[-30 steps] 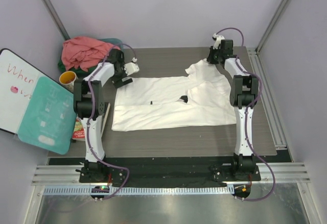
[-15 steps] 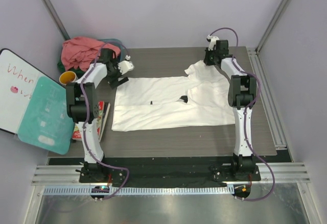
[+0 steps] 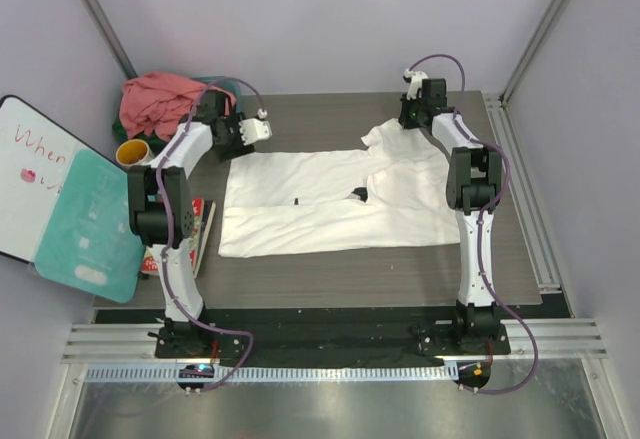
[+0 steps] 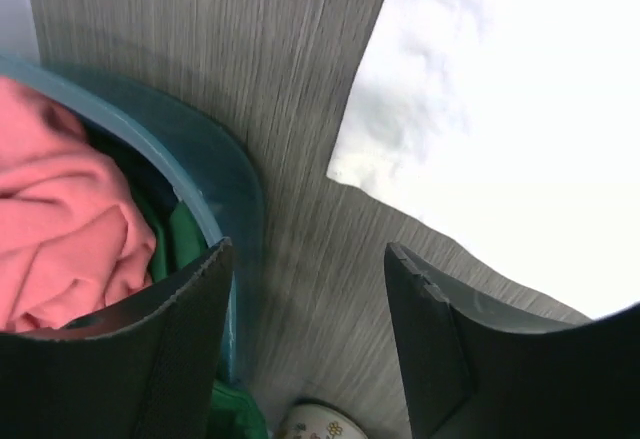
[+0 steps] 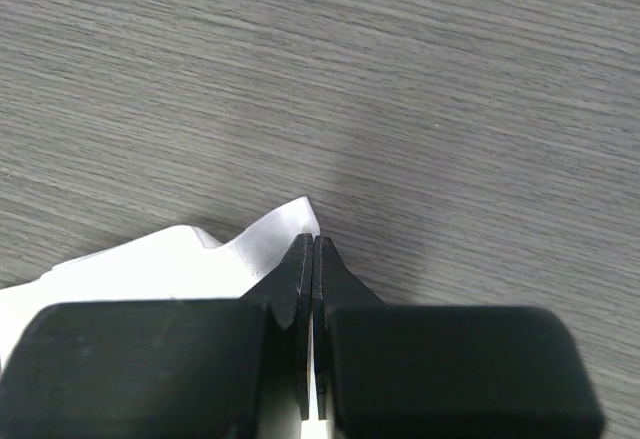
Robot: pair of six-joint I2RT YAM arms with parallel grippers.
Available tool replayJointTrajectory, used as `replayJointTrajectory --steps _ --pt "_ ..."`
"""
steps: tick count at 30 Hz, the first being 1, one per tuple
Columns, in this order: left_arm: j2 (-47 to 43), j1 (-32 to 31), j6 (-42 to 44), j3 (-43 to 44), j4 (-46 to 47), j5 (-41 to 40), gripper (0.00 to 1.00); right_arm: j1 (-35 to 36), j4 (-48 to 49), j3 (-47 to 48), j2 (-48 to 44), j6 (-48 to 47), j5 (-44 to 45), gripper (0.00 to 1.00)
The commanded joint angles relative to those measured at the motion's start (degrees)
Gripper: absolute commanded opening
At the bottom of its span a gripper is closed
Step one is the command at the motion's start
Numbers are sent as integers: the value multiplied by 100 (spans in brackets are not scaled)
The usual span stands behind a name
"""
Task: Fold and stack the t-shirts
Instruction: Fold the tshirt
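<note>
A white t-shirt (image 3: 330, 199) with a small black mark (image 3: 297, 202) lies spread across the table. My right gripper (image 3: 408, 111) is at its far right sleeve; the wrist view shows it (image 5: 313, 239) shut, with a peak of white cloth (image 5: 170, 259) caught at the tips. My left gripper (image 3: 262, 127) hangs open just off the shirt's far left corner (image 4: 520, 129), only bare table between its fingers (image 4: 308, 249). A salmon-pink t-shirt (image 3: 160, 99) (image 4: 60, 229) lies heaped in the teal basin (image 4: 215, 174). A dark green t-shirt (image 4: 185, 234) peeks out beneath it.
A flowered cup (image 3: 132, 152) (image 4: 315, 424) stands beside the basin at the table's left edge. A whiteboard (image 3: 30, 159) and a teal board (image 3: 85, 224) lean at the left, with a booklet (image 3: 160, 249) beneath. Metal rails run along the right edge (image 3: 525, 209).
My left gripper has risen a little near the shirt's far left corner, and its jaws have narrowed. The right gripper has shifted slightly left at the sleeve. The shirt lies unchanged.
</note>
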Motion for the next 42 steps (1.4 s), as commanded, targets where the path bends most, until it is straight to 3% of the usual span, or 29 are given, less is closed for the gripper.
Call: replayJointTrajectory --steps 1,7,12,17,24,27,29,32,35,36,42 --pt "6 -65 887 -60 -2 428 62 38 -215 -105 -385 -104 139 1" --pt "409 -83 2128 167 -493 578 69 38 -206 -35 -367 -112 156 1" --pt "1007 -74 2058 1125 -1240 587 71 38 -206 -96 -411 -130 165 1" --pt "1262 -21 2032 1371 -995 499 71 38 -197 -123 -446 -148 191 1" --pt "1465 40 1954 2013 -1599 551 71 29 -197 -70 -411 -165 218 1" --pt "1430 -38 849 2400 -1856 639 70 47 -189 -70 -411 -165 227 1" --pt "1299 -100 -403 2374 -1612 500 68 38 -180 -70 -429 -191 253 1" --pt "930 -179 -1575 2094 -1261 464 70 47 -180 -61 -420 -218 270 1" --pt "657 -240 -3220 1873 -970 79 79 38 -171 -26 -403 -227 271 1" --pt "657 -258 -4007 1943 -1003 -149 88 47 -171 -17 -376 -209 271 1" --pt "700 -250 -5648 1926 -881 -731 90 64 -171 88 -323 -183 262 1"
